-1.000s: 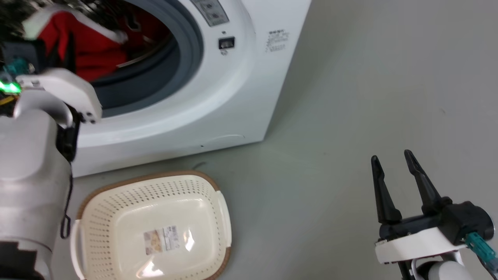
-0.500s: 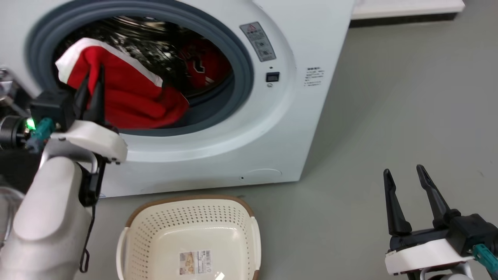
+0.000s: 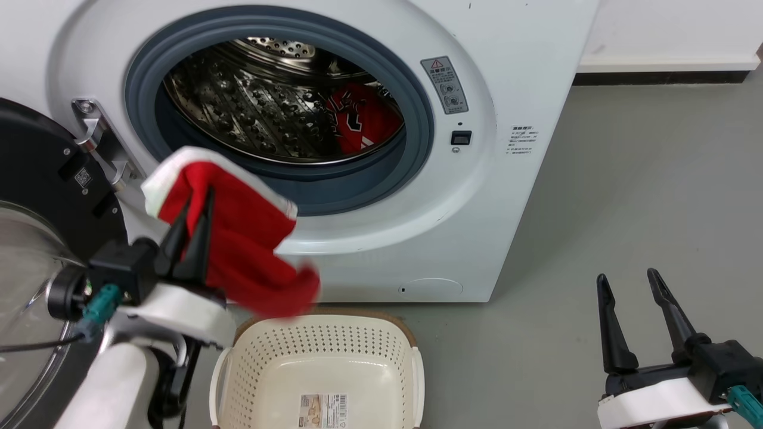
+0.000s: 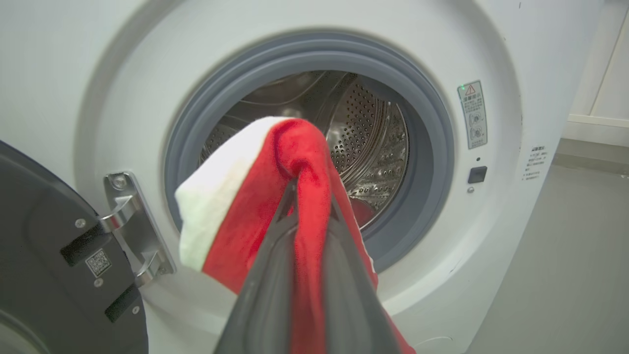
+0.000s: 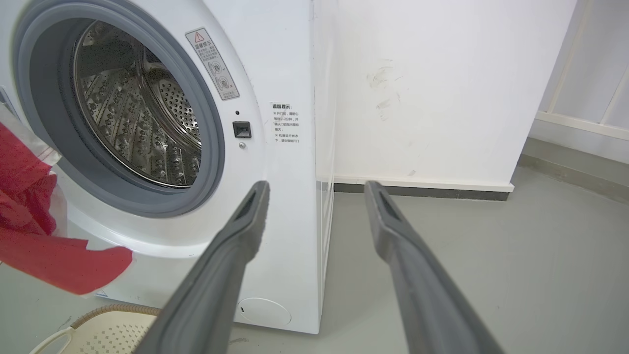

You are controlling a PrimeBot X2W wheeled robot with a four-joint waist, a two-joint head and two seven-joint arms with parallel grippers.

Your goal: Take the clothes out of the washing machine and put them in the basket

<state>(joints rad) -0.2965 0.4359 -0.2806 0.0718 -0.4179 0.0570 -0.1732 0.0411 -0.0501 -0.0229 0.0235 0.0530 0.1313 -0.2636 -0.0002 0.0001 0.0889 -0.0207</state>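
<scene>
My left gripper (image 3: 199, 199) is shut on a red garment (image 3: 244, 247) with a white band, holding it outside the washing machine (image 3: 369, 238), in front of its lower left rim. The cloth's lower end hangs just above the back rim of the basket (image 3: 411, 369). In the left wrist view the red garment (image 4: 295, 162) drapes over the closed fingers (image 4: 268, 285). A second red garment, the jersey (image 3: 360, 119), lies inside the steel drum. My right gripper (image 3: 626, 277) stands open over the floor at lower right, holding nothing; its fingers (image 5: 245, 221) are spread in the right wrist view.
The machine's glass door (image 3: 36, 238) stands swung open at the left, next to my left arm. Grey floor (image 3: 626, 190) stretches to the right of the machine. A white wall with a dark baseboard (image 5: 422, 189) runs behind.
The left gripper has drawn the red garment out of the drum and up toward the basket. The head camera has shifted, showing more of the drum and door. The right gripper stayed open.
</scene>
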